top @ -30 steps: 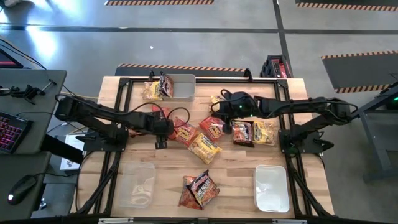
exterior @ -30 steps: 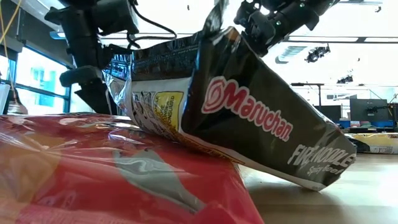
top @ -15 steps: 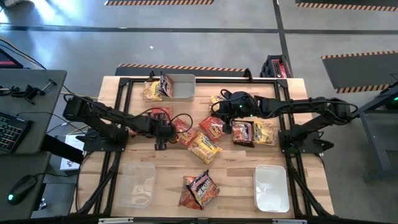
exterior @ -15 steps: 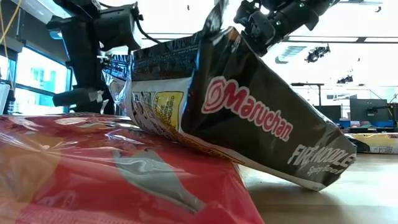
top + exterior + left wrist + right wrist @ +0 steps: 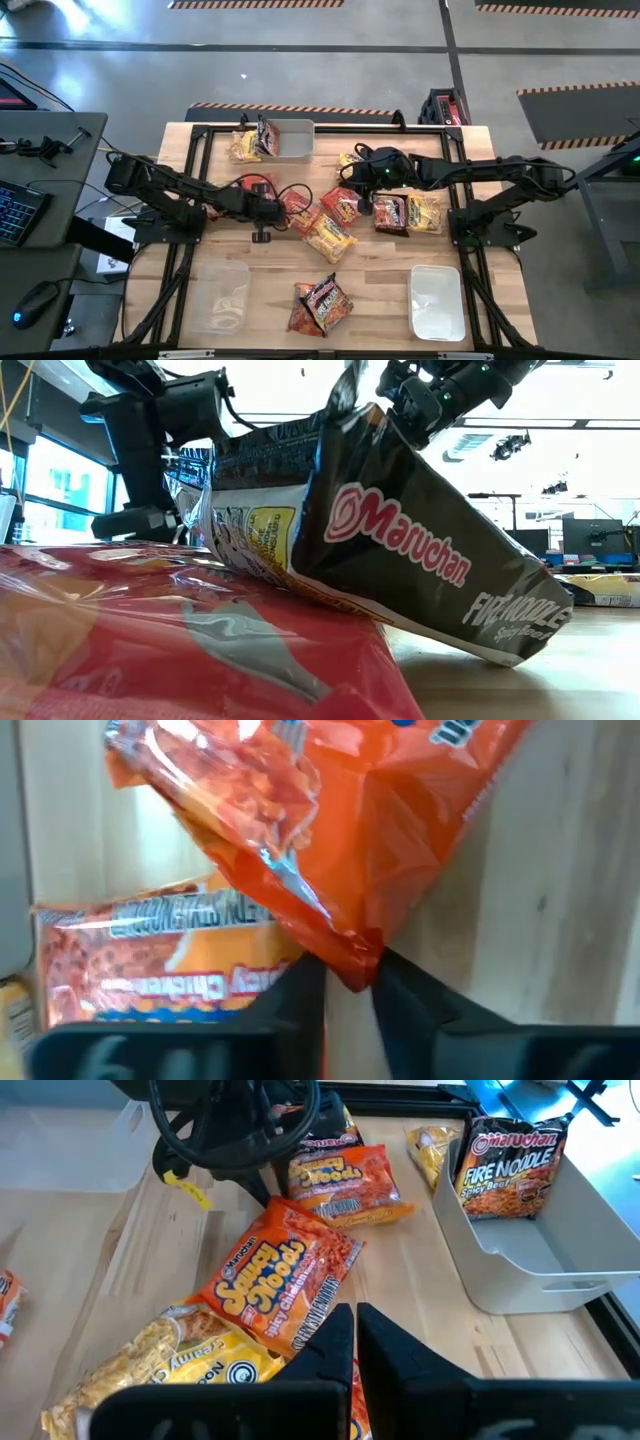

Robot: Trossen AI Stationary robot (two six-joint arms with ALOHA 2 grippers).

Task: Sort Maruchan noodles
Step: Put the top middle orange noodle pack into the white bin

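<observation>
Several Maruchan noodle packets lie mid-table: an orange one (image 5: 297,213), a yellow one (image 5: 328,238), a second orange one (image 5: 343,203), a black one (image 5: 390,212) and another yellow one (image 5: 424,212). My left gripper (image 5: 278,211) is shut on the first orange packet (image 5: 330,840). My right gripper (image 5: 356,180) hovers shut above the second orange packet (image 5: 280,1280), touching nothing. A black packet (image 5: 400,550) leans on a red one (image 5: 150,650) near the front edge. My left gripper pinches a pointed corner (image 5: 352,963) of the orange packet between its two fingertips (image 5: 300,988). The fingers slant steeply down onto it from the table's left. The rest of the packet lies on the table, one side against another orange packet (image 5: 150,960).
A grey bin (image 5: 290,139) at the far edge holds a black packet (image 5: 510,1165), with a yellow one beside it. Two clear bins stand near the front, at the left (image 5: 222,295) and right (image 5: 437,300). A yellow packet (image 5: 350,160) lies under the right arm.
My left gripper has sunk toward the table onto the orange packet, then shut on its corner. The packets have stayed where they were.
</observation>
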